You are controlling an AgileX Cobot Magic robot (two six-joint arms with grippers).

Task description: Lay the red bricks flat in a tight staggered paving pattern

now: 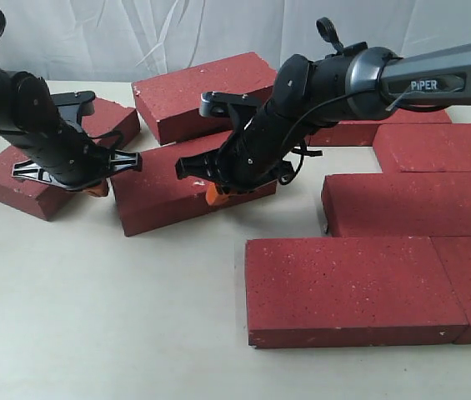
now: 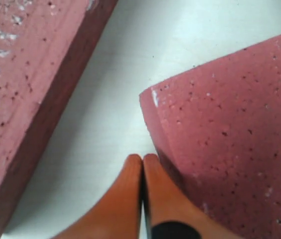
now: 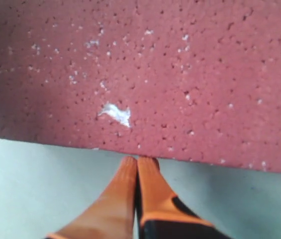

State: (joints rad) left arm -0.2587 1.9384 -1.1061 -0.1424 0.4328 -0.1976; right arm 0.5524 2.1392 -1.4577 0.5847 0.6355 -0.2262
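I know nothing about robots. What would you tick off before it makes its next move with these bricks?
1. The left gripper is shut, tips by the middle brick corner: ok.
2. The right gripper is shut, tips at that brick's long edge: ok.
3. Tips actually pressing the brick: cannot tell.
4. That brick lies flat: ok.
5. It sits square against the paved bricks: not ok, skewed and apart.
6. The left brick and back brick are placed: not ok.

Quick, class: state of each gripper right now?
Left gripper: closed, empty, tips beside a rough dark red rectangular brick.
Right gripper: closed, empty, tips at the same red brick.
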